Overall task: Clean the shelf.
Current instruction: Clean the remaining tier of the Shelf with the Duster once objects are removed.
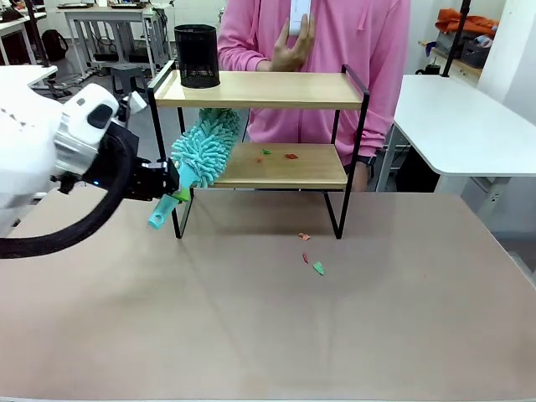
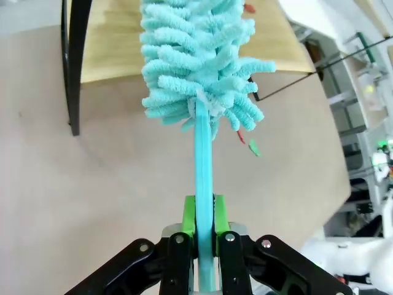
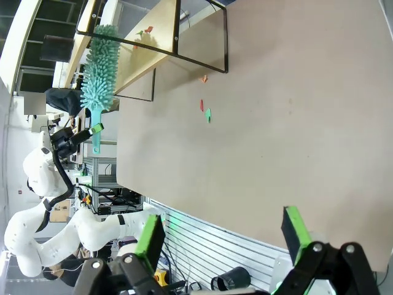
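while the left gripper (image 2: 204,212) clamps its green pads (image 2: 189,215) tight on the handle of a teal duster (image 2: 196,61), the fluffy head reaches straight ahead of the fingers, over the end of the lower board of the shelf (image 1: 276,90). paper scraps (image 1: 318,268) lie on the table (image 1: 251,335) beyond the fingertips. the right gripper (image 3: 222,222) hangs with fingers wide apart, the shelf well ahead of them.

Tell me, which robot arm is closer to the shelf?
Left. The left end effector grips the duster right at the shelf, by its left end. The right end effector hangs open far back across the table.
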`<state>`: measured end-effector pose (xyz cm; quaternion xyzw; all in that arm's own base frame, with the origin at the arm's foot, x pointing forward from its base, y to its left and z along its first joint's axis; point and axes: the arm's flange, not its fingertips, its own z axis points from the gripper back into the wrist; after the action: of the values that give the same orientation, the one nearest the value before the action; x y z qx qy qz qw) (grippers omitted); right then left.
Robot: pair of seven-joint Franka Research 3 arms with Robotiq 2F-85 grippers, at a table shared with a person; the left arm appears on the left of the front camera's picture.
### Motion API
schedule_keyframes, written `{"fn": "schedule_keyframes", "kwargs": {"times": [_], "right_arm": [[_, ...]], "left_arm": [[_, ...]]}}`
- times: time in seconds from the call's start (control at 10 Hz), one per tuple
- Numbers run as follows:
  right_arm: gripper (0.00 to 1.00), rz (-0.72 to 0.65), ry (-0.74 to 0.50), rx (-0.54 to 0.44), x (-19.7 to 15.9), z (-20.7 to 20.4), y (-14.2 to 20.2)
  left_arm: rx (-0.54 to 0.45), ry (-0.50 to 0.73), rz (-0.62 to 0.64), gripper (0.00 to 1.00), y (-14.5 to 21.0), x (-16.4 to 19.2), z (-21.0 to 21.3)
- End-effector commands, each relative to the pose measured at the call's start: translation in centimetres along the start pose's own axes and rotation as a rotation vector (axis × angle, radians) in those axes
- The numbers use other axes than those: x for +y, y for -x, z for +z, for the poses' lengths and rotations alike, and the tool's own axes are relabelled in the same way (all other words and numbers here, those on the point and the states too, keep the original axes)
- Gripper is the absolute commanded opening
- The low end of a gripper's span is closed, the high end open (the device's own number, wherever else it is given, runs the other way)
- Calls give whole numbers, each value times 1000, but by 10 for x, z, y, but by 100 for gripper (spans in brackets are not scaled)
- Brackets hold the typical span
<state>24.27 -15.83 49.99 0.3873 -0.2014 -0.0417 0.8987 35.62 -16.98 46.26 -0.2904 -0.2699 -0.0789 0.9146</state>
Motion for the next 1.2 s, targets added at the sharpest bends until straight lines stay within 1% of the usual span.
{"fn": "schedule_keyframes", "kwargs": {"times": [0.0, 0.2, 0.5, 0.7, 0.9, 1.1], "right_arm": [[100, 22, -25, -13, 0, 0, -1], [100, 22, -25, -13, 0, 0, -1], [100, 22, -25, -13, 0, 0, -1], [100, 22, -25, -13, 0, 0, -1], [100, 22, -25, -13, 0, 0, -1], [100, 22, -25, -13, 0, 0, -1]], "left_arm": [[29, -55, 29, 12, -5, -1, -21], [53, -95, 44, 12, -13, -2, -26], [80, -113, 40, 12, -24, -15, -35], [107, -125, 8, 12, -31, -30, -47], [122, -161, -50, 12, -38, -47, -58], [129, -160, -108, 12, -42, -69, -64]]}}
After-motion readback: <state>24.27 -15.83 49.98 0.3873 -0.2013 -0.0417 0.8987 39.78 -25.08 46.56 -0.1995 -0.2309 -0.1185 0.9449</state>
